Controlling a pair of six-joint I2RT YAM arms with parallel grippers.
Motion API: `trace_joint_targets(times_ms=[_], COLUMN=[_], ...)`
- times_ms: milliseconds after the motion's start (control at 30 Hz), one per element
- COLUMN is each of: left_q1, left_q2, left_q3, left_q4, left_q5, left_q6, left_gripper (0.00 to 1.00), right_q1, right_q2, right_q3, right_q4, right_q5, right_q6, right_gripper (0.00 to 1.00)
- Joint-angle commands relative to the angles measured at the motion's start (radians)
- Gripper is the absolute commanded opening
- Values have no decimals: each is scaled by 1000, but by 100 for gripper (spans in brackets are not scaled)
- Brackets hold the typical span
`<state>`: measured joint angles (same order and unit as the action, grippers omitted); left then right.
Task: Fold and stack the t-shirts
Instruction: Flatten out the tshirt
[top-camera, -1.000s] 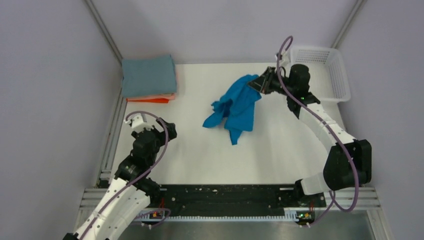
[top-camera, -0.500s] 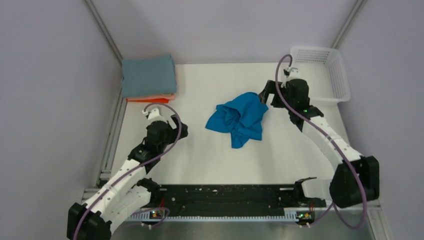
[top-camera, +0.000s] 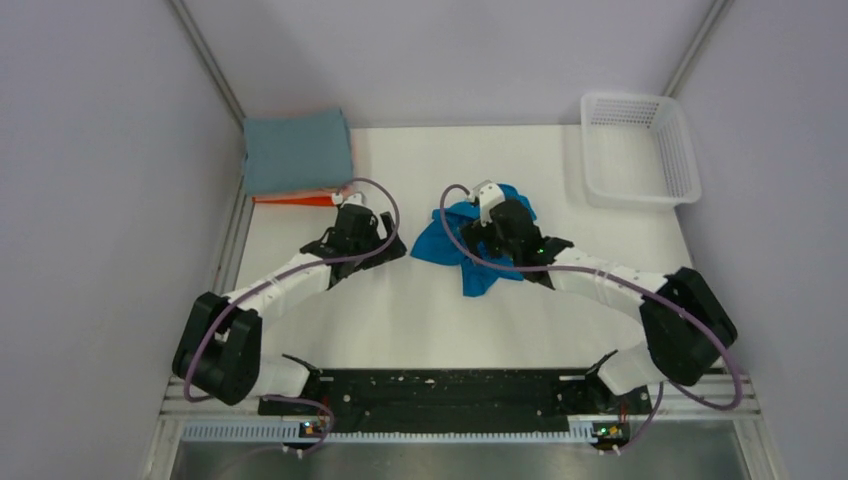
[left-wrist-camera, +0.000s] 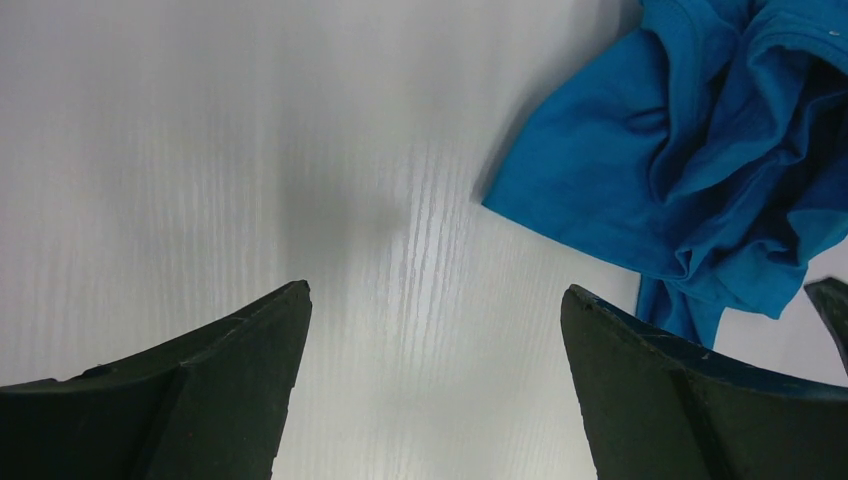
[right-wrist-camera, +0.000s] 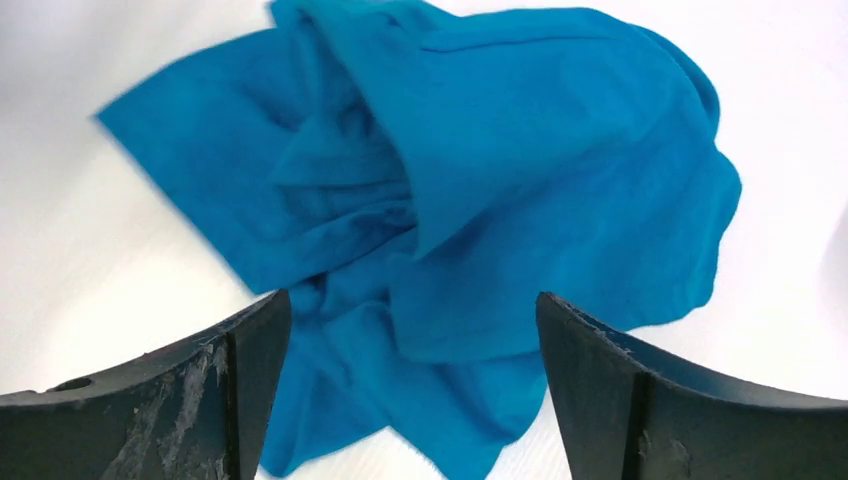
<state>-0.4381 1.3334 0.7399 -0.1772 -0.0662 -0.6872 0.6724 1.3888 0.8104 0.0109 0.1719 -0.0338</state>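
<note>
A white table top (top-camera: 420, 320) with a faint ribbed grain is closed in by plain pale lilac panels: a back wall (top-camera: 450, 50), a left wall (top-camera: 90, 200) and a right wall (top-camera: 790, 220). Slanting aluminium struts (top-camera: 205, 55) run up the two far corners. A slotted metal rail (top-camera: 222, 300) lines the table's left edge and a black strip (top-camera: 450, 388) crosses its near edge, all in soft, even light.

A white plastic mesh basket (top-camera: 640, 197) is sitting upright at the far right corner of the flat white table (top-camera: 420, 310), while a black strip (top-camera: 450, 390) is running along the table's near edge.
</note>
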Motion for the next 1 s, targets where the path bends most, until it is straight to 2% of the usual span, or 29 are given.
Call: trace_joint_targets(times_ms=[0, 67, 167, 233, 267, 467, 633, 767, 967], left_q1=[3, 3, 3, 2, 3, -1, -24, -69, -153], left_q2=[59, 86, 128, 156, 171, 280, 369, 466, 581], left_q3=[54, 67, 91, 111, 121, 195, 263, 357, 471], left_q4=[22, 16, -1, -14, -16, -11, -4, -67, -211], left_q5=[46, 50, 43, 43, 46, 129, 154, 112, -35], left_q6=[-1, 1, 3, 5, 6, 9, 22, 27, 27], left_gripper=[99, 99, 99, 99, 99, 95, 91, 82, 64], right_q1=[5, 5, 5, 5, 4, -55, -138, -160, -166], right_q2=[137, 193, 205, 171, 148, -34, -208, -285, -284], right_q3=[112, 154, 157, 133, 119, 52, -55, -109, -111], right_q4=[95, 87, 102, 132, 146, 82, 39, 41, 32], right_q5=[215, 247, 275, 293, 312, 369, 287, 242, 242], right_q6=[-51, -45, 1, 16, 23, 102, 147, 164, 169], right_gripper=[84, 72, 44, 12, 0, 0, 0, 0, 0])
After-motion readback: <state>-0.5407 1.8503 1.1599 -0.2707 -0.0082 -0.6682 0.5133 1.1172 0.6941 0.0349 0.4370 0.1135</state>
